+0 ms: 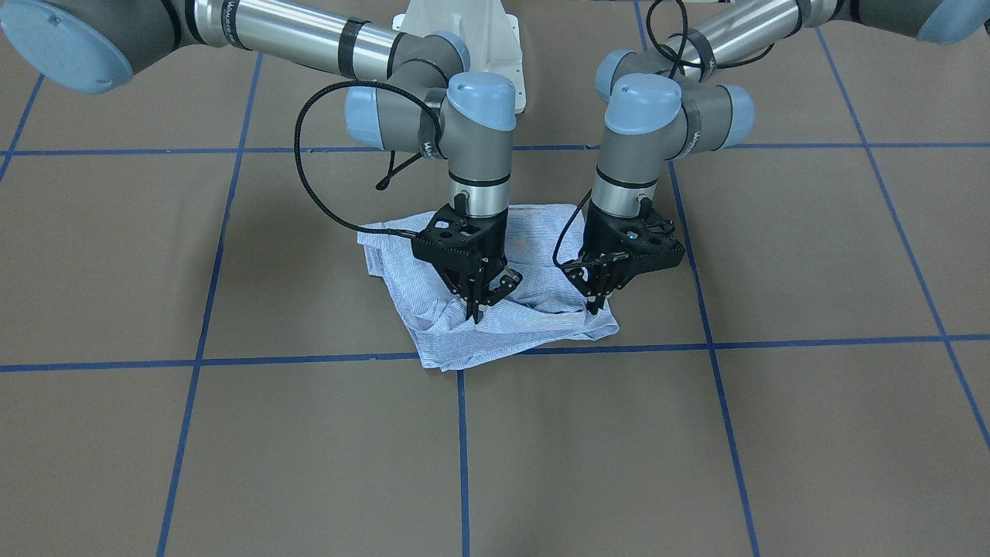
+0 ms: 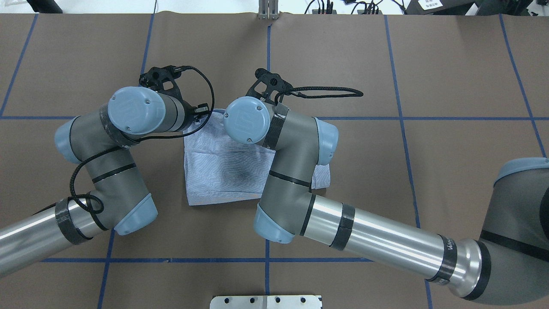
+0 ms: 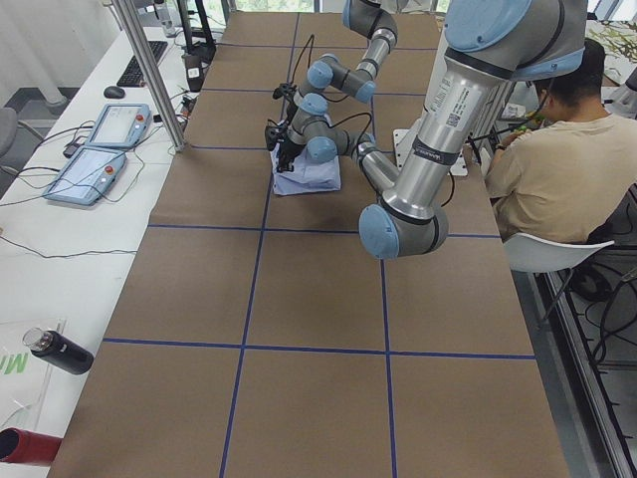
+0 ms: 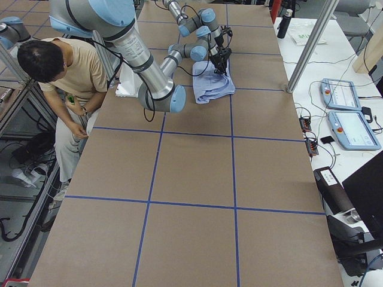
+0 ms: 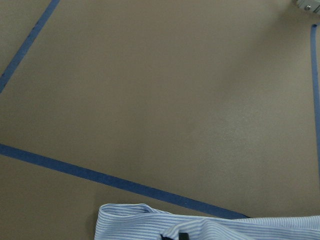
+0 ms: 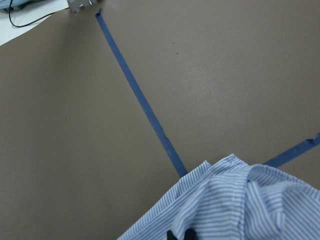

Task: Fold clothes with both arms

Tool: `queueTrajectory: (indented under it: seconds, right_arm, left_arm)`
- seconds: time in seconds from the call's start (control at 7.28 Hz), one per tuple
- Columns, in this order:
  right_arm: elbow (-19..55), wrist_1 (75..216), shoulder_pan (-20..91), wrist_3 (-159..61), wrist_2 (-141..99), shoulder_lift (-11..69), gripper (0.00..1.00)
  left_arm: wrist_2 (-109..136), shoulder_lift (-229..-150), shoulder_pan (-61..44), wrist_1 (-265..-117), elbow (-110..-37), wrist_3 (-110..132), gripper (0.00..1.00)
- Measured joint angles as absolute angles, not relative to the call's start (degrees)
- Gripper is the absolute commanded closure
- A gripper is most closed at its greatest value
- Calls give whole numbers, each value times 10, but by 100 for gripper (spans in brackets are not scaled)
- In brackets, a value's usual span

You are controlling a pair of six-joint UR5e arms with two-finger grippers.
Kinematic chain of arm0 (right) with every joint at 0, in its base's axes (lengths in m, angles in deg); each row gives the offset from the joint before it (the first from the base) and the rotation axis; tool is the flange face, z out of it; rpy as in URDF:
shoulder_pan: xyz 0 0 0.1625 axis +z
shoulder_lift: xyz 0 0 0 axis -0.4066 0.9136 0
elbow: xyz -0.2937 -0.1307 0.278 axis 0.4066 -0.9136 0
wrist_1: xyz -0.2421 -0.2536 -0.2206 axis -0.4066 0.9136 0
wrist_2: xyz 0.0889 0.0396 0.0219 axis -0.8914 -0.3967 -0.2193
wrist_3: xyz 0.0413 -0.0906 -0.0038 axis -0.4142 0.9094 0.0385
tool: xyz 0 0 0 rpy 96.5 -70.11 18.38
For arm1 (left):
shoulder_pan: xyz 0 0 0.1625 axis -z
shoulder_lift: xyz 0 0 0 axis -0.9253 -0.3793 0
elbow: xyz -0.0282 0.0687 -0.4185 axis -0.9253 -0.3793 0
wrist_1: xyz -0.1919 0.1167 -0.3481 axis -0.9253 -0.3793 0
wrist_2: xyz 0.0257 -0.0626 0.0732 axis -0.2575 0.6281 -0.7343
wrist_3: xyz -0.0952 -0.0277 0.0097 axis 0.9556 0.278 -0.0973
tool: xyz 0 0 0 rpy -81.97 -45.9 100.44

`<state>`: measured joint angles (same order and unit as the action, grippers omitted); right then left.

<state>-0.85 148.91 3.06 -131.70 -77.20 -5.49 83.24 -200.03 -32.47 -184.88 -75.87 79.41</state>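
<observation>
We are looking at the shirt point(image 1: 510, 325) lying in a rough, rumpled rectangle on the brown counter point(image 1: 232, 449), about the middle of it and just ahead of the robot's white base point(image 1: 495, 39). Its long axis is running side to side across the robot's front, as the overhead view is showing, and its short axis is running away from the robot. The edge farthest from the robot is lying over a blue tape line point(image 1: 309, 360), with one corner poking past it. We cannot tell which way the collar is pointing, since the folds and the arms are hiding it.

Both arms are bending down over the shirt with their wrists nearly upright. The left arm point(image 1: 642, 147) is carrying the left pincer point(image 1: 594, 304), whose fingers are drawn together and nipping the fabric near the far edge, at the end on the robot's left. The right arm point(image 1: 479, 147) is carrying the right pincer point(image 1: 475, 309), likewise closed and pinching a raised ridge of cloth farther in from the other end. The two pincers are standing near each other but apart, spaced along the long axis.

Each wrist view is showing striped cloth at its bottom edge, with bare counter and tape beyond.

In the side views a person point(image 3: 557, 159) is sitting beside the base, and two screen pendants point(image 3: 100, 149) are lying beside the brown counter.
</observation>
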Motion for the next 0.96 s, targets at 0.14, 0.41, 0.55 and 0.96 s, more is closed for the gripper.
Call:
queueTrajectory:
  seconds: [0.14,0.41,0.55,0.96]
  right_arm:
    - [-15,1487,32,-1306,-777,-56,44]
    - [-24,1486,37,-1269,-786,-58,0]
    - [-26,1486,44,-1251,-798,-60,0]
    - [-24,1495,98,-1195,-902,-78,0]
  left_arm:
    - [832,-1999,-325,-1857,-751,794,35]
    - [832,-1998,-324,-1881,-736,769,0]
    - [833,-1997,-323,-1887,-735,740,0]
    - [874,-1982,-293,-1885,-765,635,0]
